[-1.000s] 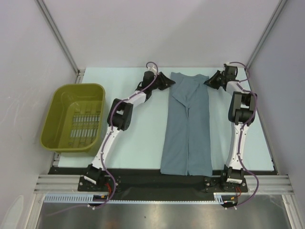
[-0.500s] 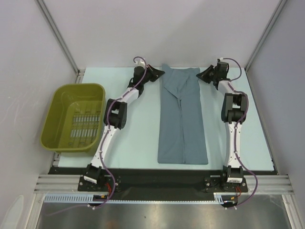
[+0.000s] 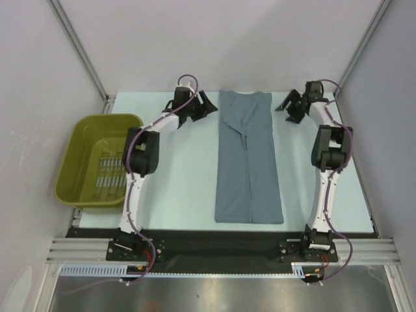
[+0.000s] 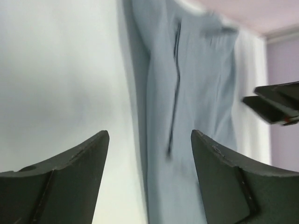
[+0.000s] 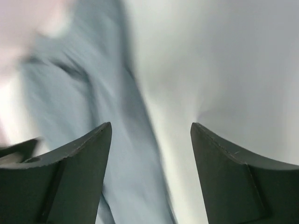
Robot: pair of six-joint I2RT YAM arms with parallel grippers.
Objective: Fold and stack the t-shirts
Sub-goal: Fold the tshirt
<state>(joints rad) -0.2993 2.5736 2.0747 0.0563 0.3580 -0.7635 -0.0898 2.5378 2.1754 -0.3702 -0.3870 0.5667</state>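
One slate blue-grey t-shirt (image 3: 248,159) lies flat down the middle of the table, its sides folded in to a long narrow strip, collar end at the back. My left gripper (image 3: 207,106) is open just left of the shirt's far corner, apart from the cloth. My right gripper (image 3: 284,107) is open just right of the other far corner, holding nothing. In the left wrist view the t-shirt (image 4: 196,116) runs between and beyond the spread fingers (image 4: 79,158). The right wrist view is blurred, with the t-shirt (image 5: 93,107) to the left.
An olive basket (image 3: 101,161) stands at the left side of the table, nothing in it. The pale table (image 3: 188,188) ends at a black strip near the arm bases. Grey walls and metal posts close in the back and sides.
Both grippers let go of the shirt's far corners and opened, then drew outward, left arm to the left and right arm to the right. The shirt now lies straight and still.
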